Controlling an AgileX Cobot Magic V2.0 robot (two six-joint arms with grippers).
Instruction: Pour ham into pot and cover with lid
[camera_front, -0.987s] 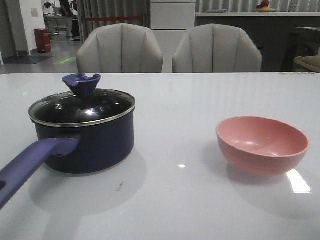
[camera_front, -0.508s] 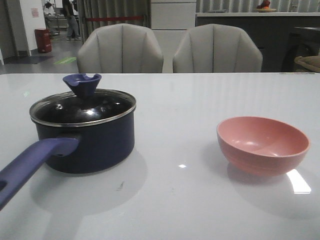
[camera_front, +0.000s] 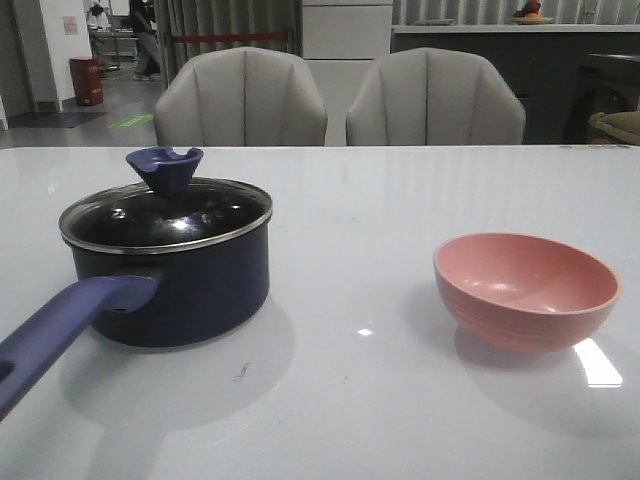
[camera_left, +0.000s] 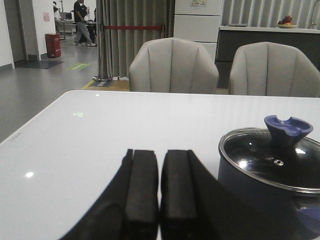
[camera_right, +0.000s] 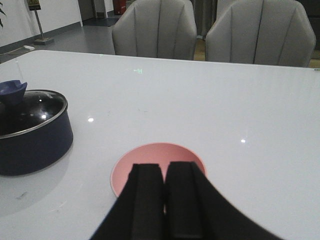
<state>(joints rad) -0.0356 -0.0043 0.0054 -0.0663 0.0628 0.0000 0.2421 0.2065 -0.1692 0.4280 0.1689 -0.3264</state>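
Note:
The dark navy pot (camera_front: 195, 290) stands on the left of the white table, its purple-blue handle (camera_front: 60, 330) reaching toward the near left corner. The glass lid (camera_front: 165, 215) with its blue knob (camera_front: 163, 168) rests on the pot. No ham shows in any view. A pink bowl (camera_front: 525, 285) sits on the right, and its visible inside looks bare. Neither gripper appears in the front view. My left gripper (camera_left: 160, 154) is shut and empty, with the lidded pot (camera_left: 250, 185) just beside it. My right gripper (camera_right: 164, 169) is shut and empty above the near side of the bowl (camera_right: 150, 152).
Two grey chairs (camera_front: 240, 100) (camera_front: 435, 98) stand behind the table's far edge (camera_front: 320, 148). A small dark mark (camera_front: 240, 372) lies on the tabletop in front of the pot.

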